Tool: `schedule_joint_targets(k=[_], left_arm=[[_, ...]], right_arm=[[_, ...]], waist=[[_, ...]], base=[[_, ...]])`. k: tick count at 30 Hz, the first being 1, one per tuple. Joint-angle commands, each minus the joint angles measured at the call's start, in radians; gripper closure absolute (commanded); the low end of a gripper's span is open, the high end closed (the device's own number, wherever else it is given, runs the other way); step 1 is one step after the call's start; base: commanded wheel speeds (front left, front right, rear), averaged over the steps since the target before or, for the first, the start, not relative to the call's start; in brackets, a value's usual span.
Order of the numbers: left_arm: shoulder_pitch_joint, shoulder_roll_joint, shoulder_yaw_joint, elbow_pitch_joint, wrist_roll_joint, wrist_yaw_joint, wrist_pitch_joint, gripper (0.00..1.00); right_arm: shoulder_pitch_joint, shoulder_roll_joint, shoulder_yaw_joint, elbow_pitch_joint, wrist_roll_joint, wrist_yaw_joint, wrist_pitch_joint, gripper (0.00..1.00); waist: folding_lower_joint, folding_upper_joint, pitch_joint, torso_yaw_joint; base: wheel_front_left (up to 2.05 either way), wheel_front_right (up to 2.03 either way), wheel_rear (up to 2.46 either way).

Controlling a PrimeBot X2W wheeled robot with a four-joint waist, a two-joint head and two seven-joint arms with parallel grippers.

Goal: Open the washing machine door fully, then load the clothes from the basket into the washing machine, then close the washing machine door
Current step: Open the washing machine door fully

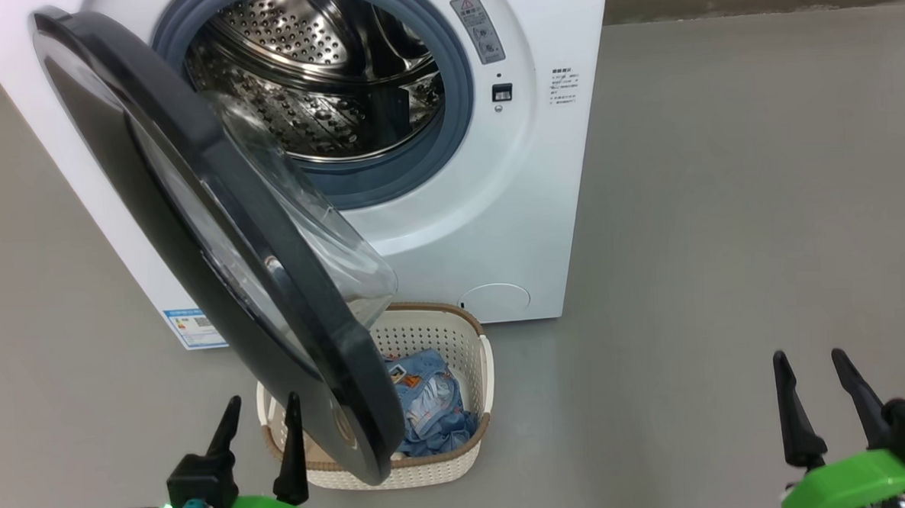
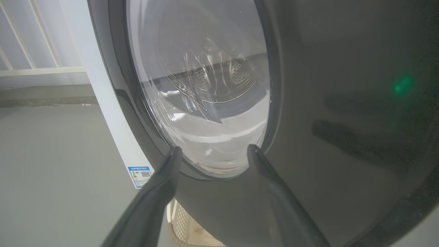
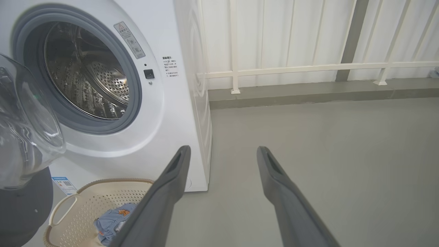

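Observation:
The white washing machine (image 1: 496, 206) stands ahead, its steel drum (image 1: 322, 76) bare. Its black-rimmed door (image 1: 215, 241) is swung out partway toward me, hanging over the cream basket (image 1: 467, 337) on the floor. A light blue garment (image 1: 432, 407) lies in the basket; the cream garment is hidden. My left gripper (image 1: 260, 403) is open, low at the left, just in front of the door's outer face (image 2: 343, 103), with nothing between its fingers. My right gripper (image 1: 808, 360) is open at the lower right over bare floor, well apart from the basket (image 3: 103, 199).
Grey floor (image 1: 727, 234) spreads wide to the right of the machine. A white railing (image 3: 308, 67) and a low kerb run along the back wall. The door's domed glass (image 3: 24, 120) juts toward the basket.

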Motion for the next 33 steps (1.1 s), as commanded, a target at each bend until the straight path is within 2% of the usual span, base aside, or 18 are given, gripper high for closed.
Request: schedule_joint_targets(k=[1,6,12,33], left_arm=[[-0.015,0.014,0.029,-0.024,0.004,-0.001,-0.006,0.00],[-0.017,0.012,0.027,-0.024,0.004,-0.002,-0.006,0.00],[-0.019,0.012,0.031,-0.025,0.004,-0.001,-0.006,0.00],[-0.024,0.005,0.044,-0.037,0.008,0.002,-0.006,0.00]], right_arm=[[0.007,-0.005,0.011,-0.057,-0.028,0.004,0.010,0.00],[0.079,0.015,-0.004,-0.177,-0.084,0.004,0.065,0.00],[0.127,0.019,-0.003,-0.253,-0.067,0.004,0.107,0.00],[0.144,0.019,-0.016,-0.284,-0.063,0.004,0.126,0.00]], waist=[[0.0001,0.0000,0.000,0.002],[0.0001,0.0000,0.003,0.008],[0.0001,0.0000,0.009,0.010],[0.0001,0.0000,0.023,0.018]], base=[[0.00,0.00,0.00],[0.00,0.00,0.00],[0.00,0.00,0.00],[0.00,0.00,0.00]])
